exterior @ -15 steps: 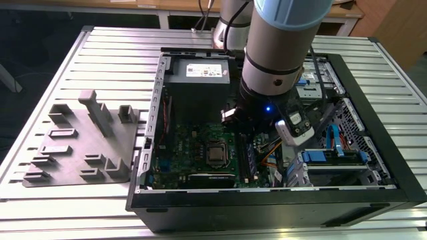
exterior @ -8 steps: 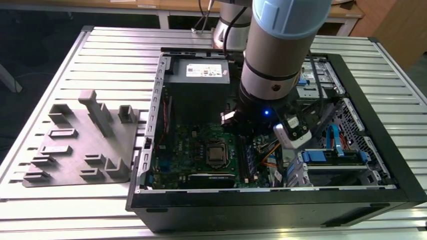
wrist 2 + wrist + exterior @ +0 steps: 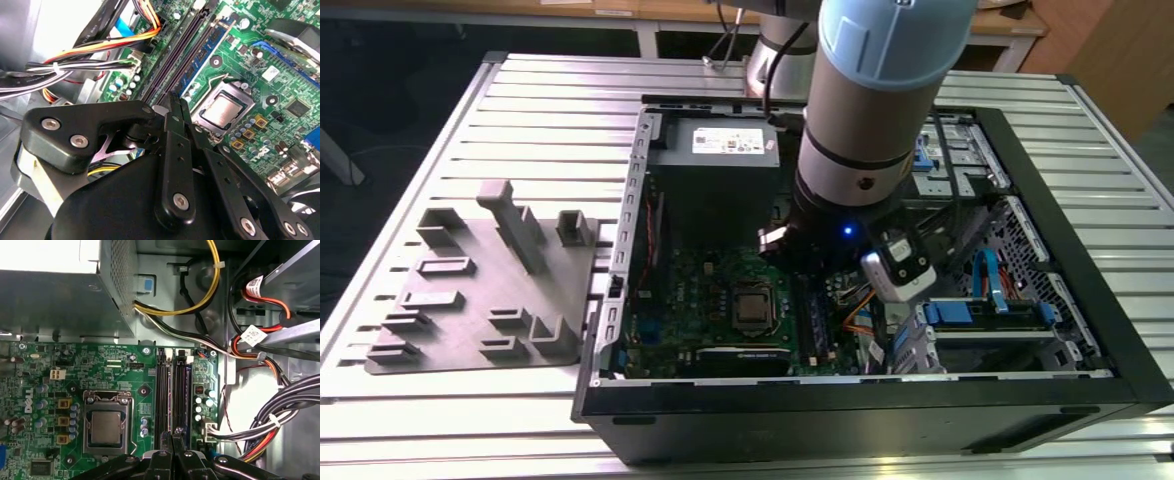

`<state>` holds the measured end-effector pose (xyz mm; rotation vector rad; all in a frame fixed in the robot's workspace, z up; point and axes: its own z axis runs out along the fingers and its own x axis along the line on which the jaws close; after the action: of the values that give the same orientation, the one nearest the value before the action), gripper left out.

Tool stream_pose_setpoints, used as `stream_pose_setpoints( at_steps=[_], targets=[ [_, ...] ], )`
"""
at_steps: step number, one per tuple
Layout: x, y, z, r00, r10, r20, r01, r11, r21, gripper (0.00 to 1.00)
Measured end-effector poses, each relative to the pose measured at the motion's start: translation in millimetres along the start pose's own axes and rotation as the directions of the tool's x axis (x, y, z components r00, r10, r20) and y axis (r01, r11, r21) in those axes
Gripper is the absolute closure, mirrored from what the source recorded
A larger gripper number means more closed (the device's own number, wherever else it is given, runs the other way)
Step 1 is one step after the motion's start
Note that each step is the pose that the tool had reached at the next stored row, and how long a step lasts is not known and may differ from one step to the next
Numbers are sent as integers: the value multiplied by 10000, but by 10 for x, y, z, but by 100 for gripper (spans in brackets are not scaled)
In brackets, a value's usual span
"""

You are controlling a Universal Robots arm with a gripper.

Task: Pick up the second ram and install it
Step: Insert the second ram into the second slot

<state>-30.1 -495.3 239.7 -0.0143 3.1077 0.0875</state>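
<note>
The arm [image 3: 867,100] reaches down into the open computer case [image 3: 854,410] lying on the slatted tabletop [image 3: 547,110]. In both wrist views the gripper [image 3: 173,436] [image 3: 173,102] is shut and empty, its fingertips at the end of the second ram [image 3: 187,387] [image 3: 204,65]. The stick stands on edge along the green motherboard's [image 3: 100,370] memory slots, beside the processor socket [image 3: 105,427]; I cannot tell whether it is fully seated.

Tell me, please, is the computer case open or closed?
Open. In the exterior view the computer case has no side cover, so the green board and the grey power box inside lie in plain sight.
</note>
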Motion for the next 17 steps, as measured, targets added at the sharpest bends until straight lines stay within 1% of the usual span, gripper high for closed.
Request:
stream_pose_setpoints(
  at_steps=[5, 9, 12, 16, 17],
  targets=[
    [10, 1, 16, 10000, 9, 2, -9, 10000, -53, 91],
    [19, 0, 52, 10000, 14, 5, -14, 9999, -116, 91],
    [24, -1, 74, 10000, 18, 5, -18, 9999, -130, 91],
    [24, -1, 75, 10000, 17, 4, -17, 9999, -130, 91],
    [25, -1, 77, 10000, 18, 4, -18, 9999, -143, 91]
  ],
)
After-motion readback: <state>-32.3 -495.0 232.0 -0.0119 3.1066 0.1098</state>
